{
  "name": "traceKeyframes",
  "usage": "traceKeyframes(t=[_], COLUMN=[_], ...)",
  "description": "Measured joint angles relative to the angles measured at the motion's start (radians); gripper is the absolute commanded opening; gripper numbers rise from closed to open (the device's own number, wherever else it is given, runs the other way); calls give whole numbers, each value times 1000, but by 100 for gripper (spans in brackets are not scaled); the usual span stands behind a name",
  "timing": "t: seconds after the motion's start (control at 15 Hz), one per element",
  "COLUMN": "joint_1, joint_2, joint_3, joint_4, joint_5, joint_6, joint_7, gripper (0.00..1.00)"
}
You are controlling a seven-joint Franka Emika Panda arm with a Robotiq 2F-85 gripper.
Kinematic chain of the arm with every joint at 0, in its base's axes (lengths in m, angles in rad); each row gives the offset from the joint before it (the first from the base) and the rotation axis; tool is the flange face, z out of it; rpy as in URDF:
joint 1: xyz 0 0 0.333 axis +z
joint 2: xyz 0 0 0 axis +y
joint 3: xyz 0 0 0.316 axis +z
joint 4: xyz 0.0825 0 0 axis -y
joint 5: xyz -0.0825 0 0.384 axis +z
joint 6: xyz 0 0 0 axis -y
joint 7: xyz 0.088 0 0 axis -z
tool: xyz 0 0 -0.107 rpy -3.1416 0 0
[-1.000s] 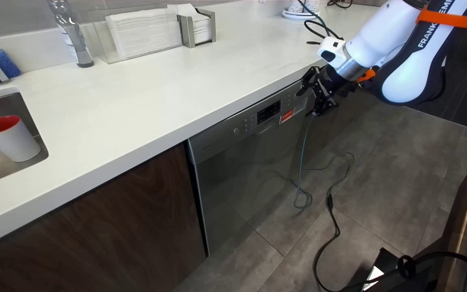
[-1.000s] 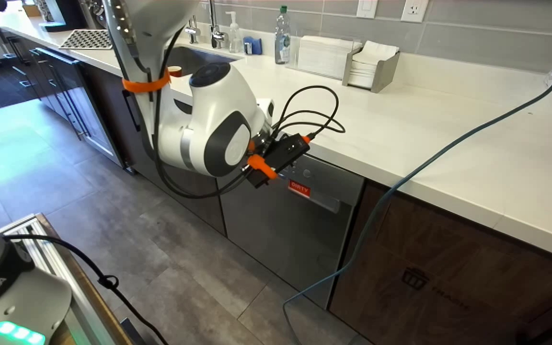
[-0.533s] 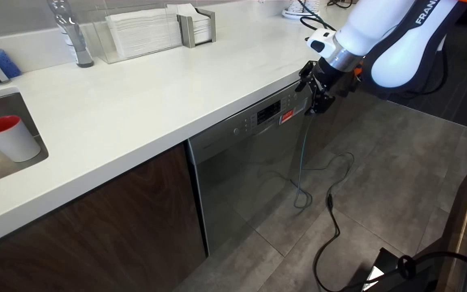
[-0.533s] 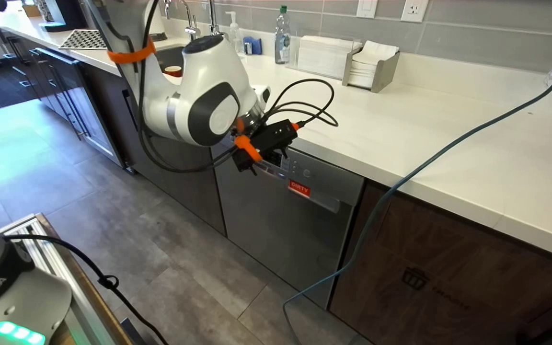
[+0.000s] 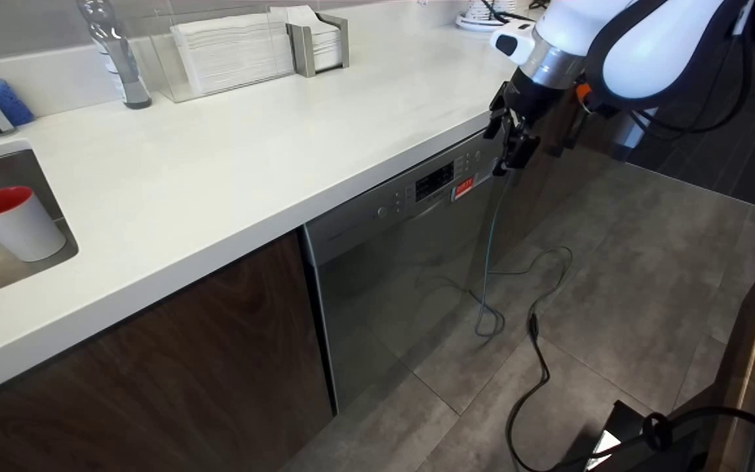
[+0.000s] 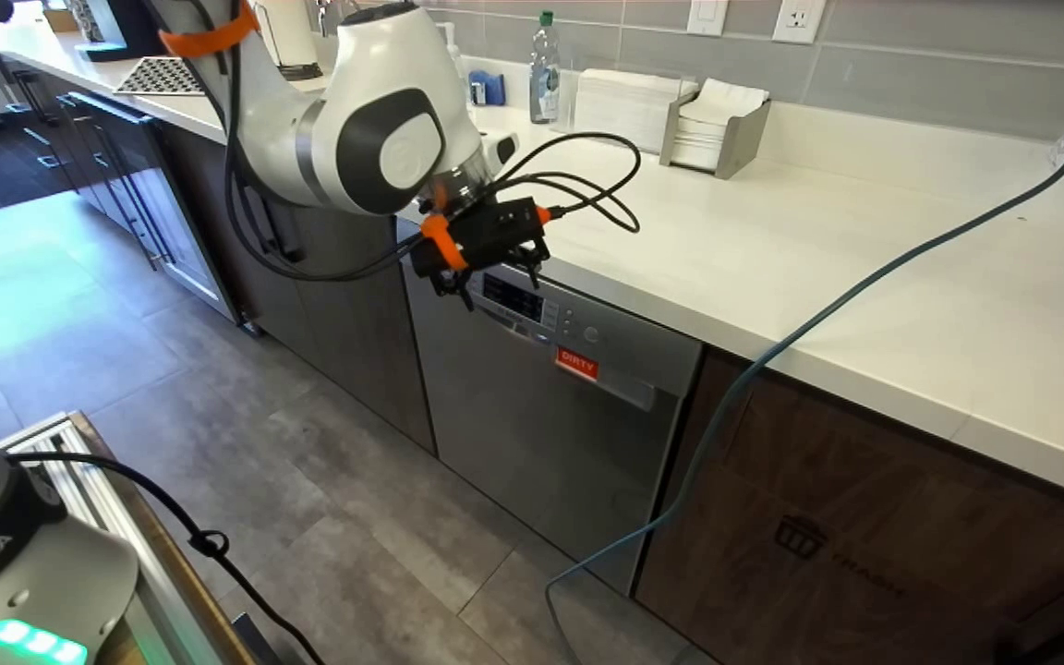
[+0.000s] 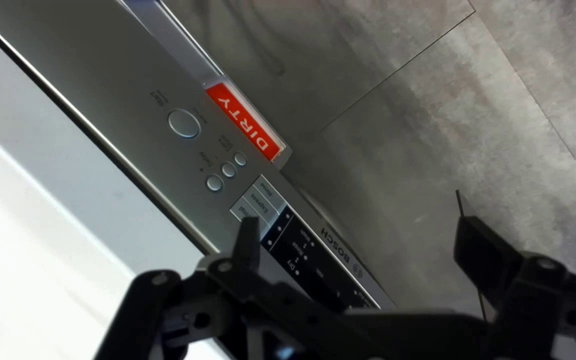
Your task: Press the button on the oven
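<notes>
The dishwasher (image 5: pixel 404 282) has a brushed steel front and shows in both exterior views (image 6: pixel 550 416). Its top strip carries a dark display (image 6: pixel 512 296) and a red DIRTY sign (image 7: pixel 244 121). The round Start button (image 7: pixel 184 123) and several small buttons (image 7: pixel 228 169) show at the upper left of the wrist view. The Start button also shows in an exterior view (image 6: pixel 591 333). My gripper (image 7: pixel 365 242) is open and empty, its fingers (image 7: pixel 246 242) wide apart. In an exterior view, the gripper (image 6: pixel 501 288) hangs before the display's far end; contact cannot be told.
The white counter (image 5: pixel 325 137) overhangs the strip; its edge runs close beside the gripper. A napkin holder (image 6: pixel 721 129), soap bottle (image 6: pixel 544 74) and sink with a cup (image 5: pixel 17 223) are on it. A blue cable (image 6: pixel 726 397) hangs before the dishwasher's side.
The arm has swung up and to the left in an exterior view, uncovering the display and buttons. The gripper has risen slightly. The dishwasher has not changed.
</notes>
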Motion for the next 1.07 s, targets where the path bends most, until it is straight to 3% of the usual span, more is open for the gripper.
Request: traceKeyframes(t=[0.27, 0.4, 0.67, 0.8, 1.07], joint_1=[135, 175, 221, 193, 208], joint_2=[-73, -104, -158, -185, -225], joint_3=[-120, -145, -154, -110, -112], joint_4=[1, 0, -1, -1, -9], joint_5=[-18, -30, -81, -154, -236], joint_6=[-114, -160, -242, -280, -315], joint_7=[147, 210, 326, 408, 492], gripper=[100, 100, 100, 100, 100])
